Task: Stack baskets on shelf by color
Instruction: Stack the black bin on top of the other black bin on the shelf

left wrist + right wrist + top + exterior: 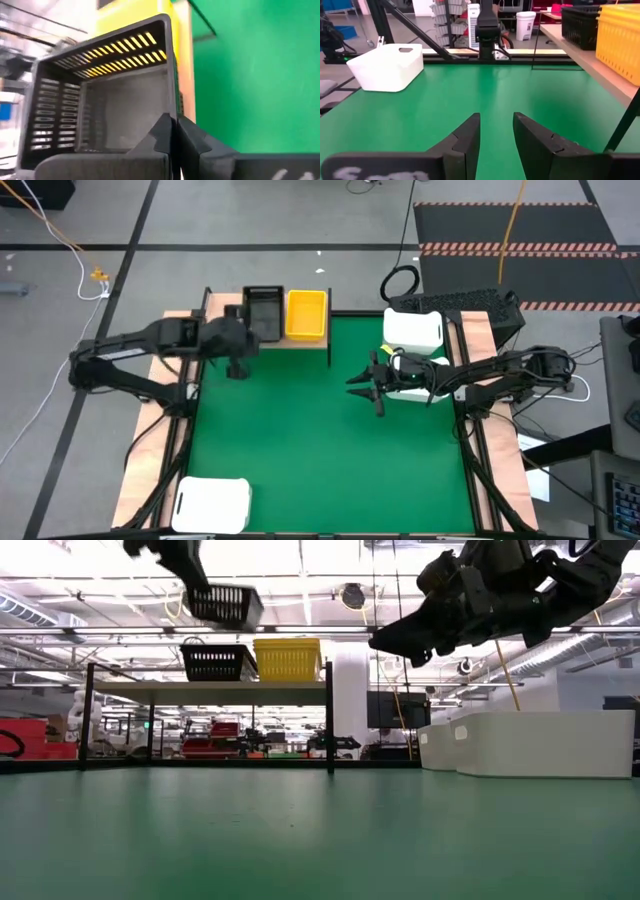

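Note:
The light-wood shelf stands at the mat's far edge. On it rest a black basket and a yellow basket side by side, on their bottoms. My left gripper is shut on another black basket and carries it above the one on the shelf. My right gripper hovers open over the mat's right part with nothing between its fingers. Two white baskets stand at the right, and a third stands at the near left. My left gripper pinches the black basket's wall on the side facing the mat, at its rim, one finger inside the basket and one outside. The fingers come slanting down from the near left. The basket hangs lifted clear above the shelf, slightly tilted.
The shelf's thin black legs rise from the green mat. The right arm lies over the nearer of the two white baskets on the right. The middle of the mat is open room.

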Robot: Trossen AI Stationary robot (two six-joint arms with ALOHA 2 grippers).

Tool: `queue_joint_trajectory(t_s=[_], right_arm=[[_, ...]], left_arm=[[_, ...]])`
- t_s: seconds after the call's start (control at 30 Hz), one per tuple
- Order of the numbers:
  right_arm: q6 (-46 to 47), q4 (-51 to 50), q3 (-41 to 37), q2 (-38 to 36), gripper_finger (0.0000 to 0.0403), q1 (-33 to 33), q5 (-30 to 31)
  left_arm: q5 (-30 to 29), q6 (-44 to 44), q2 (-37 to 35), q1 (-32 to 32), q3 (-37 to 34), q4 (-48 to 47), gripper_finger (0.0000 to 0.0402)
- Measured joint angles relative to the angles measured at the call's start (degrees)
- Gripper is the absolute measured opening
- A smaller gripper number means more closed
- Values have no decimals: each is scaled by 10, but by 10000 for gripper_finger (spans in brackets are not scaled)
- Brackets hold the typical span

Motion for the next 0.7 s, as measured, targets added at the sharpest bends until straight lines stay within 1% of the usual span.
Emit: queue_joint_trajectory(t_s=[0.17,0.3,0.43,0.53,0.6,0.7], right_arm=[[0,-4,0,0,109,0,0],[-4,-7,0,0,109,0,0],[-6,-25,0,0,109,0,0],[-6,-32,0,0,109,0,0],[-5,-32,0,0,109,0,0],[-4,-30,0,0,109,0,1]], left_arm=[[48,41,25,73,0,3,7],[79,49,28,121,0,5,12],[97,49,27,149,0,5,10],[134,54,27,166,0,5,7],[154,60,29,174,0,5,13],[156,73,38,175,1,5,28]])
